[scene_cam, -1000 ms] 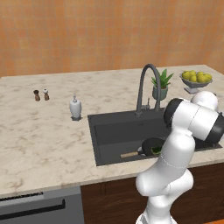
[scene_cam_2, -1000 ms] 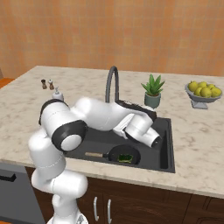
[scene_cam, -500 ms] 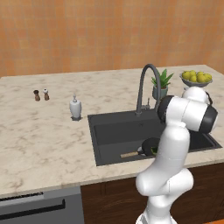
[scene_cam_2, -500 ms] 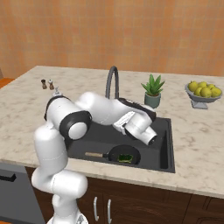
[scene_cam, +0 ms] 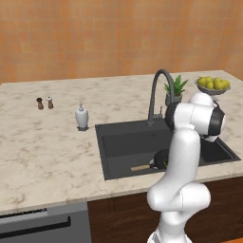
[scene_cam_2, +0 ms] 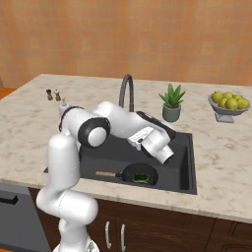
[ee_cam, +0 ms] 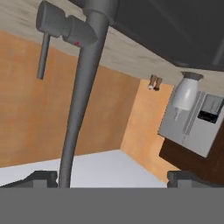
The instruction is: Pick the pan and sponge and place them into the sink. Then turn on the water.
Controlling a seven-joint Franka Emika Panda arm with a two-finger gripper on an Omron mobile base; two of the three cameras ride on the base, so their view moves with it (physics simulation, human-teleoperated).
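My gripper (ee_cam: 112, 177) stands spread wide, holding nothing. Since the earlier frame I've swung the arm back toward the tall dark gooseneck faucet (scene_cam: 156, 92). The small black wooden-handled frying pan (scene_cam_2: 139, 173) lies unmoved inside the dark-grey rectangular sink (scene_cam: 128, 137).

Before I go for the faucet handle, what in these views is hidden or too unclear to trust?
- Small round black frying pan: left base view, far side behind the white arm.
- Green thing in the pan: right base view, too small to identify.
- Gripper: hand view, fingertips cut by the bottom band.
- Dark gooseneck faucet: hand view, spout runs off frame.
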